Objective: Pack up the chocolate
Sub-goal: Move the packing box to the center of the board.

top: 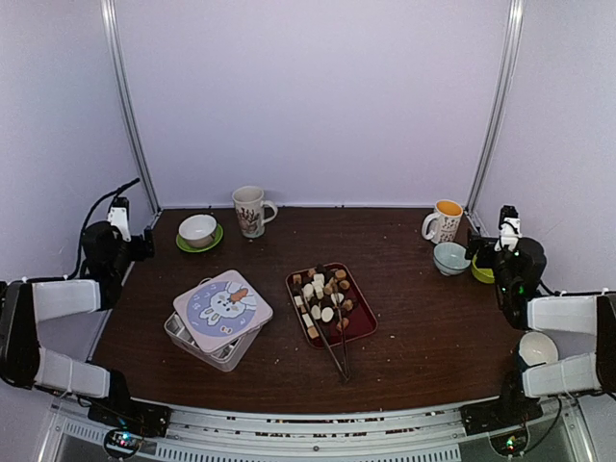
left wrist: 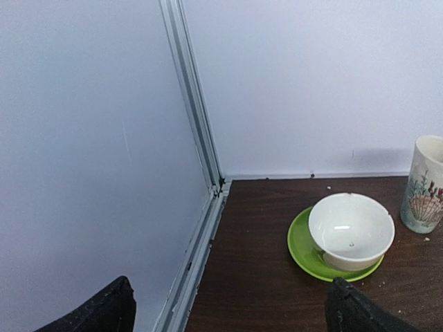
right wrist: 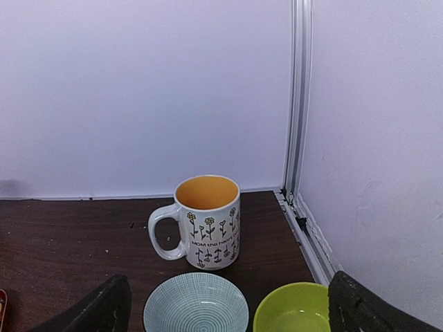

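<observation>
Both pairs of jaws stand spread wide with nothing between them; the left gripper (left wrist: 228, 312) shows only its two dark fingertips at the bottom corners of its wrist view, and the right gripper (right wrist: 225, 308) likewise. Only the overhead view shows the chocolate (top: 321, 292): small dark, tan and cream pieces on a dark-red tray (top: 364, 325) near the middle of the table (top: 433, 318); metal tongs (top: 337, 354) lie across the tray's near end and out over its edge; a tin with a rabbit lid (top: 222, 308) sits just left of it (lid slightly askew). The left wrist camera sees a white bowl (left wrist: 350, 232) on a green saucer (left wrist: 302, 254) and part of a shell-patterned mug (left wrist: 423, 185); the right wrist camera sees a flowered mug (right wrist: 206, 225), yellow inside, behind a blue-lined bowl (right wrist: 196, 308) and a green bowl (right wrist: 291, 315). Both grippers are at the table's side edges, well apart from the tray.
</observation>
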Tool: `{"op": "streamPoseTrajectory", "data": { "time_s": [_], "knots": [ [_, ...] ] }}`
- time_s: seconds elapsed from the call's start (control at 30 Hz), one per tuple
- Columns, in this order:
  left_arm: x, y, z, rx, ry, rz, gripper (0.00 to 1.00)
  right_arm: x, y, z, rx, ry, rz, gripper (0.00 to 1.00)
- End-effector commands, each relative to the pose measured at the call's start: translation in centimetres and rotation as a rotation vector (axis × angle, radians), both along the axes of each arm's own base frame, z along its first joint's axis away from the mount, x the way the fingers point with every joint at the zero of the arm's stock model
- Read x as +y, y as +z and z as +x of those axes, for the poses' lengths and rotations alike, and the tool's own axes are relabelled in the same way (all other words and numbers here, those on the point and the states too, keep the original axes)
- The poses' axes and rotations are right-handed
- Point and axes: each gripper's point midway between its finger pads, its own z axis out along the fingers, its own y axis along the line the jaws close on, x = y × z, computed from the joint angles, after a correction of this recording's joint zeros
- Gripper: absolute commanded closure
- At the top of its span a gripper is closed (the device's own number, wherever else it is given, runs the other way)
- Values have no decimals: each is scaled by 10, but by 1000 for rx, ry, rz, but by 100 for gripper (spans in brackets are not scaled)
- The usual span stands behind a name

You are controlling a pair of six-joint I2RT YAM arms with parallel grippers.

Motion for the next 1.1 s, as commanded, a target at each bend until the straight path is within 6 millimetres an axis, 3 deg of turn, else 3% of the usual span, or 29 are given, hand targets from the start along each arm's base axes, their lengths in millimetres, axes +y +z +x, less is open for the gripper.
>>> {"op": "streamPoseTrajectory", "data": {
  "time_s": [0.0, 0.17, 0.23, 0.5, 0.7, 0.8, 1.07],
  "knots": [
    [7, 4, -13, 41, 63, -63, 2, 5, 0, 4, 109, 2, 27, 0],
    [5, 14, -29, 16, 83, -223, 2, 13, 8, 5, 172, 16, 78, 0],
    [7, 2, -37, 49, 141, -372, 2, 15, 10, 5, 181, 22, 128, 0],
    [-41, -25, -44, 204, -68, -571, 2, 24, 1, 0, 329, 35, 265, 0],
    [-84, -47, -66, 280, -268, -730, 3, 21, -9, -7, 385, -2, 324, 0],
    [-96, -56, -76, 316, -323, -761, 3, 17, -16, -11, 403, -33, 350, 0],
    [-107, -75, -89, 415, -383, -733, 2, 57, -25, -17, 474, 185, 402, 0]
  ]
}}
